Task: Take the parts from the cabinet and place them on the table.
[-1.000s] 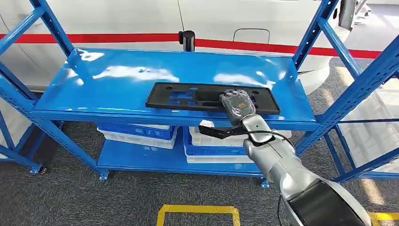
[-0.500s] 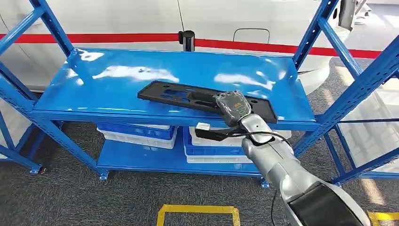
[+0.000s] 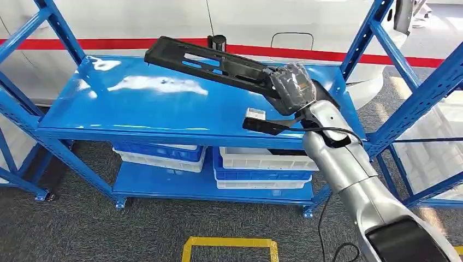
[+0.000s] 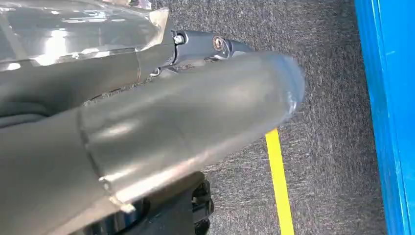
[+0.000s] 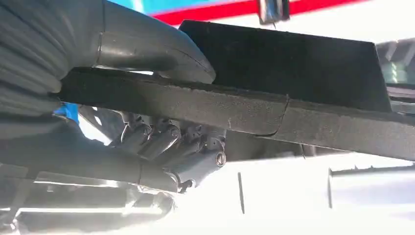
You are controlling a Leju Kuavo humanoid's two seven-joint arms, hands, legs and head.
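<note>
While right hand (image 3: 293, 87) grips panel (image 3: 210, 63), bins (image 3: 262, 164) below

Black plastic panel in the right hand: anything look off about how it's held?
Yes. The right hand grips the long black plastic panel at one end, so the rest sticks out unsupported, tilted above the glossy blue metal shelf. It may swing or twist. No damage visible.

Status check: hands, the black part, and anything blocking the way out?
Right hand grips black part, above the shelf. Left hand empty. Rack post close beside.
</note>
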